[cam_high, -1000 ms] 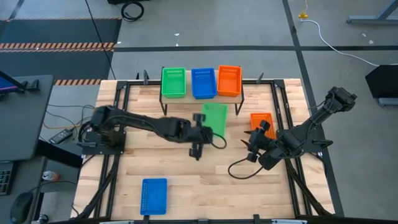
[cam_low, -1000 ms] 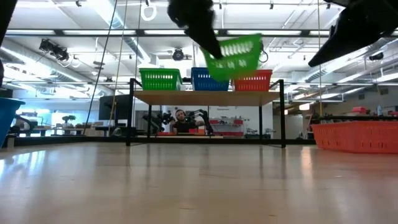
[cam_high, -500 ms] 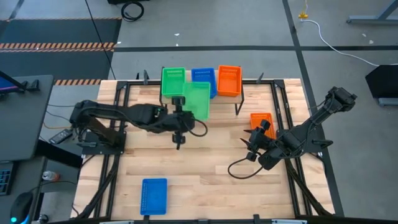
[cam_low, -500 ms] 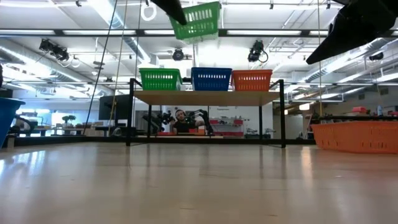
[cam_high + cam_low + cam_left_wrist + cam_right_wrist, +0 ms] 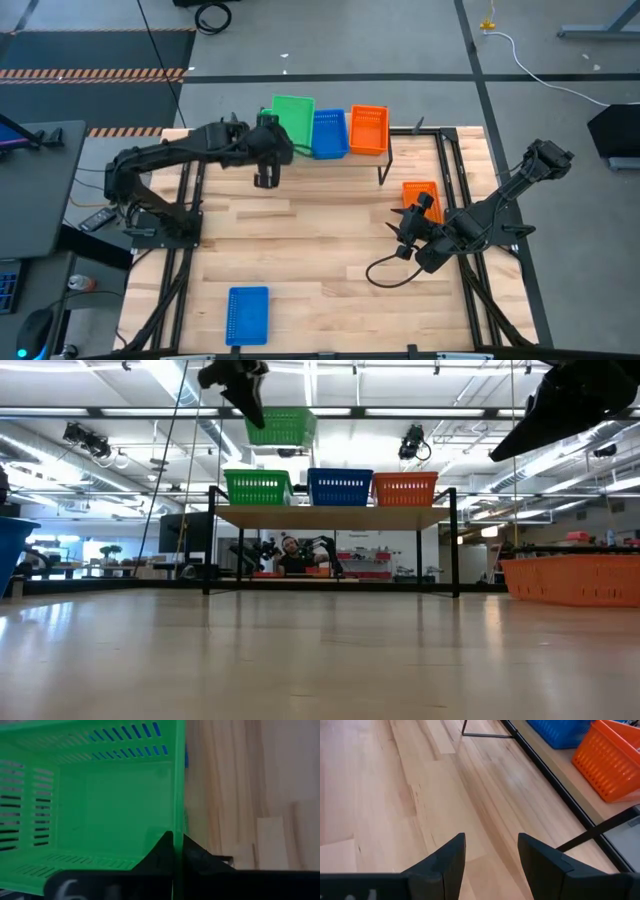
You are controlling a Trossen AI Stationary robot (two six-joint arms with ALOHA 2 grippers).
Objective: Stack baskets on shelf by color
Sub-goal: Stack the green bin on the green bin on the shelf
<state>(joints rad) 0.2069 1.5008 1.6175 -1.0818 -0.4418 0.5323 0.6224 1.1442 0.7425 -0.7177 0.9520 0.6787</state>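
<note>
L gripper is up at the far-left end of the shelf, fingers pinched tight on the rim of a green basket; in the L wrist view that rim sits right between the two dark tips and the basket's open inside faces the cam. In the low view the held green basket hangs in the air, clear above a second green basket that sits on the shelf top, not touching it. From overhead the held one covers the shelf one almost fully. Next along the shelf: blue basket in the middle, then orange basket at the right end, all three on the plank side by side. Off the shelf on the tabletop: another orange basket near the right edge, just beside the R arm, and another blue basket near the front-left corner, well apart from both arms. R gripper waits over the right side of the table, fingers about half open w/ nothing between them, only bare wood below. Room bkgd in low view: a person seated beyond the shelf, seen under the plank.
</note>
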